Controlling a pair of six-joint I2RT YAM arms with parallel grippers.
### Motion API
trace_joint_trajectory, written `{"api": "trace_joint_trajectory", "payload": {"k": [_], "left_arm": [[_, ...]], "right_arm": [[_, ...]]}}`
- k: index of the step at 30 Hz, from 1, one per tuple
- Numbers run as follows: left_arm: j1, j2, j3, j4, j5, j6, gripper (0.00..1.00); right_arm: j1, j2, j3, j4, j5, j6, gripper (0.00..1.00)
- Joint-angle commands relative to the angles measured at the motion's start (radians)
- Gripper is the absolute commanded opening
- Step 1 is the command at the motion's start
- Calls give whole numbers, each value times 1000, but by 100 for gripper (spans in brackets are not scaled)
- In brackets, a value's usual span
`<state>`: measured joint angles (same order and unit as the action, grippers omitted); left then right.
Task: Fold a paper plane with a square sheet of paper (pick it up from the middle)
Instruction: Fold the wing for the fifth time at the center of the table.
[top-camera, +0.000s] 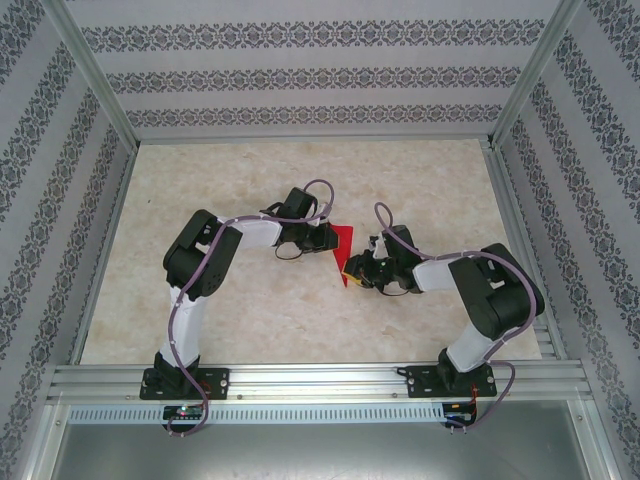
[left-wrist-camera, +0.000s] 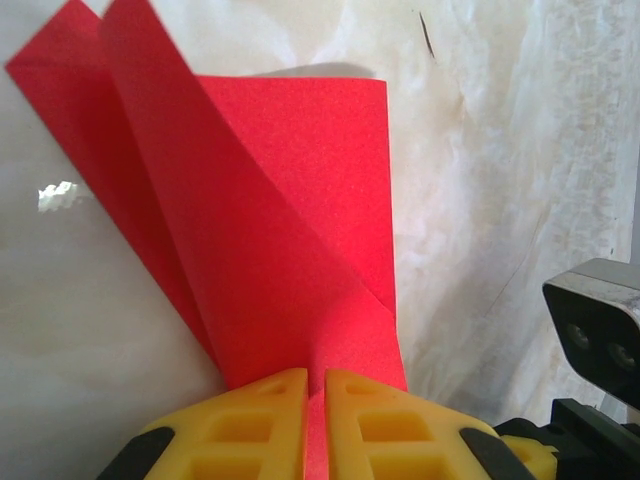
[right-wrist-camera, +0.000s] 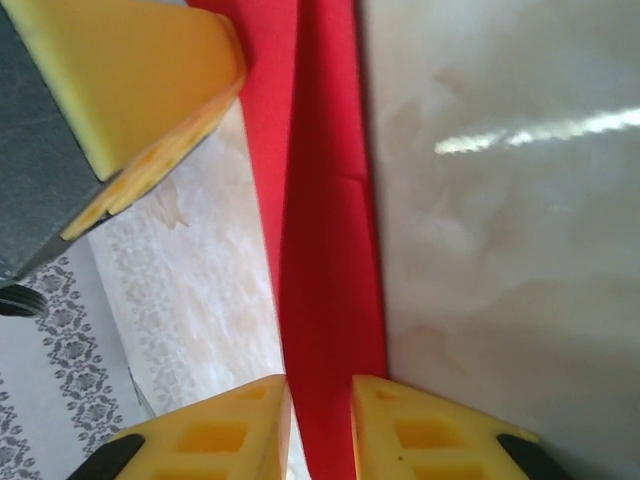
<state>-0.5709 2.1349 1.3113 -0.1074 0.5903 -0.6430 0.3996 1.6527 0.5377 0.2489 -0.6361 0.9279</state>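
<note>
- Our left gripper (left-wrist-camera: 316, 378) pinches the folded red paper (left-wrist-camera: 290, 230) tight.
- Our right gripper (right-wrist-camera: 320, 388) is a little open, with the paper between its fingers.

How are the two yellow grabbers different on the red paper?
The left gripper is pinched tight on the paper. The right gripper has its jaws a little apart, with the paper running between them. From above, the left gripper meets the paper's upper left side, and the right gripper is at its lower tip. Both are yellow, and both are at the same red paper.
</note>
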Motion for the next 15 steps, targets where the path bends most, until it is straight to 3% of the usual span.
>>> {"api": "trace_joint_trajectory", "payload": {"k": [1,5,9,15], "left_arm": [[-7,67,-4,-76,-82,26,14],[-9,72,-1,-82,-83,22,13],[-9,72,3,-92,-81,23,13],[-10,49,26,-110,-64,35,14]], "right_arm": [[16,-14,-8,-132,41,-44,24],[31,-14,-2,-144,48,-51,22],[40,-2,12,-163,68,-54,11],[46,5,13,-196,115,-55,5]]}}
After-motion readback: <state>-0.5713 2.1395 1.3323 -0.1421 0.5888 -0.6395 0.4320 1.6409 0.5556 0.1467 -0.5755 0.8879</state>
